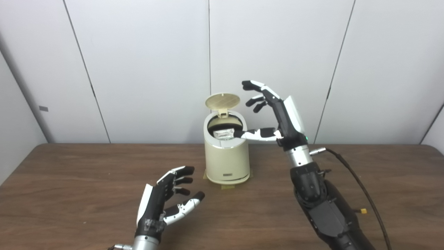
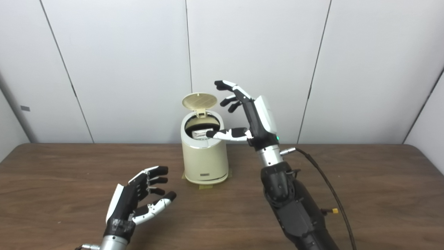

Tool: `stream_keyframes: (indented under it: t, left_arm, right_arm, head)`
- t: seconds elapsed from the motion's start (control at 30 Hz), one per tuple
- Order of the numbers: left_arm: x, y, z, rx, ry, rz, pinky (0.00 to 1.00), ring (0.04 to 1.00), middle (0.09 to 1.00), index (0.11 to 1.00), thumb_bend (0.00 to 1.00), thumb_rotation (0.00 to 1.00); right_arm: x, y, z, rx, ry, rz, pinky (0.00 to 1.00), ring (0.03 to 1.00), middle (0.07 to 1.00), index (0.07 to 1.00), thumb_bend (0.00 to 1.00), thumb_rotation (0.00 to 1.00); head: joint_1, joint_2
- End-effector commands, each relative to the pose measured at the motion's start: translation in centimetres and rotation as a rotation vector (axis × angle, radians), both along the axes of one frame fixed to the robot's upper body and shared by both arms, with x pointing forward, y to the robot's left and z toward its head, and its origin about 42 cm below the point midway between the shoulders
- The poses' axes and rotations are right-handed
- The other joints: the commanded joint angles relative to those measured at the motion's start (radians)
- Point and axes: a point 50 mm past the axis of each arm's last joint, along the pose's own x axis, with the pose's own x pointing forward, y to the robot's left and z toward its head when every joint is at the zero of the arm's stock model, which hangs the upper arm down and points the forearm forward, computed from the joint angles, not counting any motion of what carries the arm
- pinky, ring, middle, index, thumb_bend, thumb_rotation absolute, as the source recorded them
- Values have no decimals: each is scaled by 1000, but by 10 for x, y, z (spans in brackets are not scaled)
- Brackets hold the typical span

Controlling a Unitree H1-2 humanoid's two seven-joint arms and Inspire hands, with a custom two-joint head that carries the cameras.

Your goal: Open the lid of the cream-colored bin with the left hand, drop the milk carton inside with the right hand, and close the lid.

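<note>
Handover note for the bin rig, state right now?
Left hand: open, low over the table in front of the bin, holding nothing.
Right hand: open, raised beside the bin's opening, thumb reaching over the rim.
Cream-colored bin: lid up.
Milk carton: lying inside the bin's mouth, released.
Done: lid opened, carton dropped in.
Left: pull the right hand clear, close the lid.

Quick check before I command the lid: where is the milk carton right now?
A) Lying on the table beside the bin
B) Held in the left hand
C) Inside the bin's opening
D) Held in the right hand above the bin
C: the milk carton sits inside the opening of the cream-colored bin, its lid upright; the right hand is spread open beside it, and the left hand is empty over the table.
</note>
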Motion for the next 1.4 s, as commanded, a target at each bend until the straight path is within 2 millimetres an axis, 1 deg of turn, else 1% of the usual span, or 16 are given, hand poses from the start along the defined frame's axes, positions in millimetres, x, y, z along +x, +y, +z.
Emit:
stream_keyframes:
  t: [0.0,0.1,0.2,0.23,0.3,0.33,0.4,0.47,0.53,0.57,0.7,0.77,0.87,1.07,1.23,1.37]
  left_arm:
    - [9,-2,17,8,-83,-20,605,729,773,735,615,120]
    - [8,-1,16,5,-86,-22,597,721,771,735,613,118]
    - [8,1,16,2,-87,-22,593,722,771,736,612,112]
    - [8,2,16,0,-88,-21,593,723,771,736,611,109]
    - [8,4,17,2,-91,-18,595,725,772,735,616,105]
    - [7,5,18,1,-93,-17,596,726,772,735,618,106]
    - [6,8,20,1,-99,-18,601,734,780,748,616,110]
    - [5,10,24,7,-134,-24,605,739,784,776,615,129]
    - [5,12,27,7,-154,-27,611,745,792,808,628,162]
    - [5,13,30,5,-159,-29,637,758,809,841,664,212]
    - [12,16,44,46,-176,-40,694,819,867,915,770,319]
    - [20,18,56,89,-196,-57,723,859,906,945,805,340]
    - [41,20,85,143,-225,-89,759,923,979,993,872,334]
    - [87,17,150,309,-291,-126,807,977,1000,1000,933,276]
    - [118,5,182,413,-302,-91,819,991,1000,1000,966,291]
    - [139,-7,199,565,-318,-50,823,978,995,1000,979,356]
  right_arm:
    - [-5,-4,23,82,-92,19,383,507,691,742,796,37]
    - [-22,-11,15,170,-85,27,355,466,622,728,787,51]
    - [-40,-24,1,222,-48,33,368,463,606,742,754,98]
    - [-48,-30,-7,243,4,34,371,463,606,746,750,113]
    - [-61,-39,-19,256,101,44,428,532,687,756,768,202]
    - [-69,-44,-24,250,158,58,445,551,710,761,771,221]
    - [-82,-50,-28,243,256,89,544,680,791,803,785,254]
    - [-99,-58,-34,238,343,124,606,755,851,835,799,256]
    - [-111,-63,-40,239,394,140,635,774,881,854,814,272]
    - [-116,-65,-43,247,413,148,642,771,887,861,831,280]
    - [-130,-70,-57,291,446,152,674,791,896,879,835,299]
    - [-133,-72,-64,309,448,145,682,796,897,877,837,316]
    - [-135,-73,-72,336,451,144,685,801,902,877,839,332]
    - [-137,-76,-80,359,455,141,679,793,893,871,824,336]
    - [-136,-77,-82,361,451,134,673,798,887,866,828,357]
    - [-136,-79,-82,373,455,146,659,794,883,853,815,339]
  head:
    - [1,1]
    - [-1,-2]
    - [6,-6]
    - [5,-7]
    - [3,-9]
    - [3,-10]
    - [2,-11]
    - [3,-12]
    - [7,-13]
    - [9,-14]
    - [19,-17]
    - [27,-21]
    - [33,-24]
    - [26,-34]
    - [21,-41]
    - [18,-45]
